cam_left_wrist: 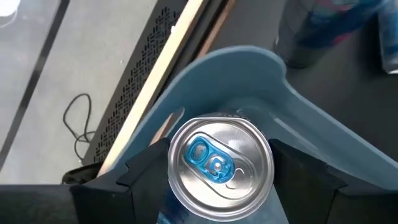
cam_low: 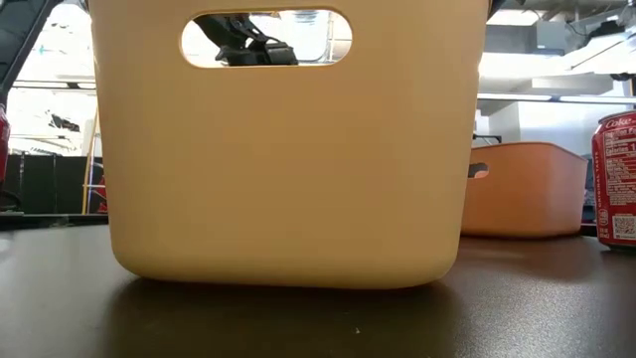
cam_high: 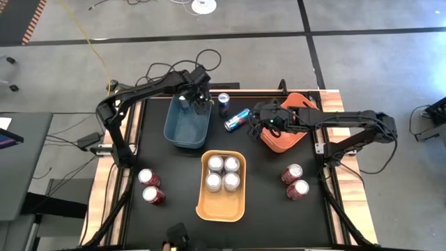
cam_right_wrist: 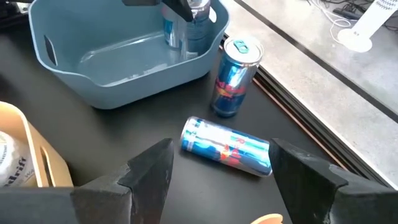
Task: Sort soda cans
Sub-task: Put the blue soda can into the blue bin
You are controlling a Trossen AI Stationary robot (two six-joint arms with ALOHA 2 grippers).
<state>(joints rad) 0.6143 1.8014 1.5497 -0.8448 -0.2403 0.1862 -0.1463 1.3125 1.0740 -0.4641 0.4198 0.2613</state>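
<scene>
While the right gripper [cam_right_wrist: 221,177] gapes empty, the left gripper [cam_left_wrist: 221,171] seemingly clamps a blue can [cam_left_wrist: 219,165].

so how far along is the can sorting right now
Done: four silver cans sit in the yellow bin. In hand: the left gripper holds a blue can over the blue bin. Left: two blue cans on the table near the open right gripper, four red cans, and the orange bin looks unfilled.
</scene>
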